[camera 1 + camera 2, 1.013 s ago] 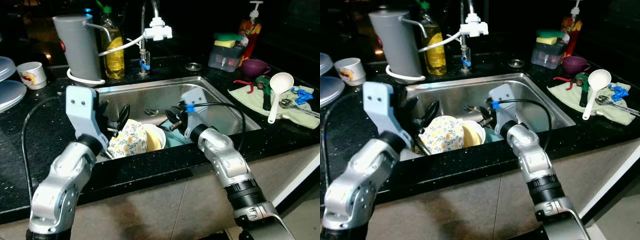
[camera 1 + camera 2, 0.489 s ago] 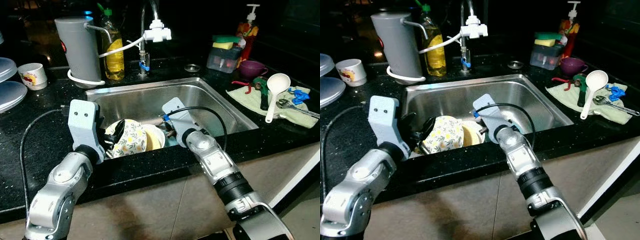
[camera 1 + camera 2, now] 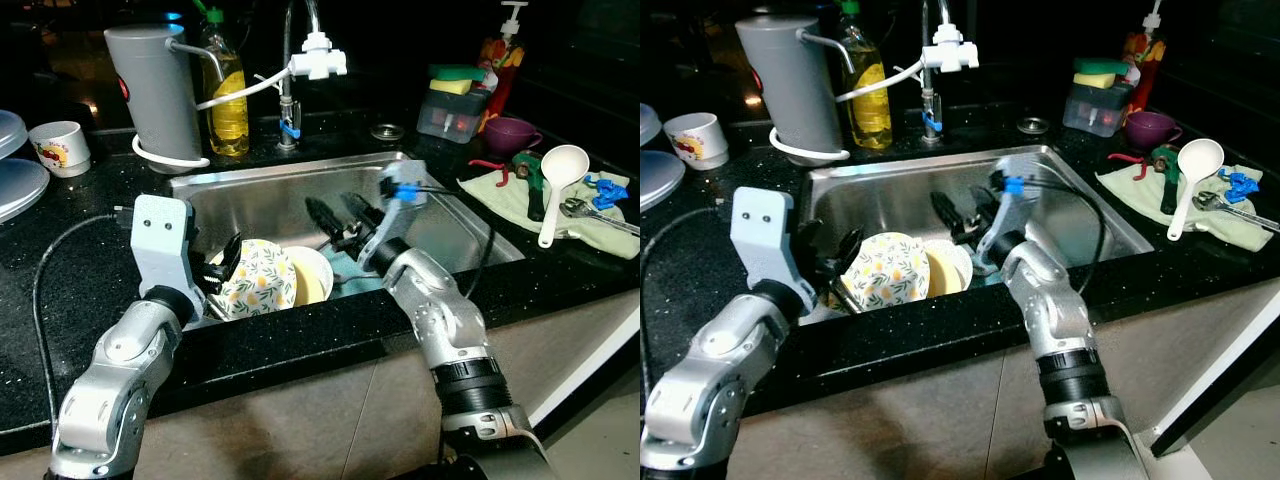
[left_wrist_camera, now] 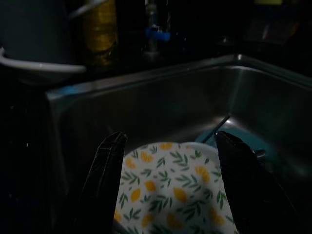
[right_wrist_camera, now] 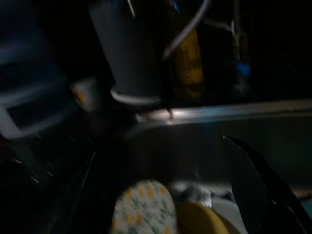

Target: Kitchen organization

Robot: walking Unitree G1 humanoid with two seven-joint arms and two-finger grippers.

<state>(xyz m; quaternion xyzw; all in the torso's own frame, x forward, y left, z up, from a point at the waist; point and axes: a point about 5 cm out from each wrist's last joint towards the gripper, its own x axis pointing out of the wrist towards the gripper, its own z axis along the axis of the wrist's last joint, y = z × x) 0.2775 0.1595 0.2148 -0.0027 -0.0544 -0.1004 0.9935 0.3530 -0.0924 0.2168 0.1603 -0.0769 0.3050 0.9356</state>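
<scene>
Down in the steel sink (image 3: pixel 290 195), a bowl (image 3: pixel 258 278) printed with yellow lemons and green leaves is seen lying tipped on its side at the 7 o'clock corner of the basin. Just beside it, toward 3 o'clock, a white bowl (image 3: pixel 310 275) with a yellow inside is nested against it. A teal dish (image 3: pixel 352 283) is partly seen beneath them on the sink floor.

On the black tabletop (image 3: pixel 70 250), a grey jug (image 3: pixel 155 90) and a bottle (image 3: pixel 224 95) of yellow liquid are set at 11 o'clock of the sink, with a white cup (image 3: pixel 60 148) farther toward 9 o'clock. At 2 o'clock, a clear tub (image 3: pixel 450 112) holding sponges and a purple bowl (image 3: pixel 510 133) are placed, and a white ladle (image 3: pixel 556 185) is laid on a cloth (image 3: pixel 545 205) at 3 o'clock.

The left claw (image 4: pixel 168 161) is reached into the sink from 7 o'clock, its fingers (image 4: pixel 105 170) spread apart on either side of the patterned bowl; whether they press on it cannot be told. The right claw (image 3: pixel 335 212) is held above the middle of the basin, pointed toward 10 o'clock, its fingers (image 5: pixel 253 180) apart and holding nothing.
</scene>
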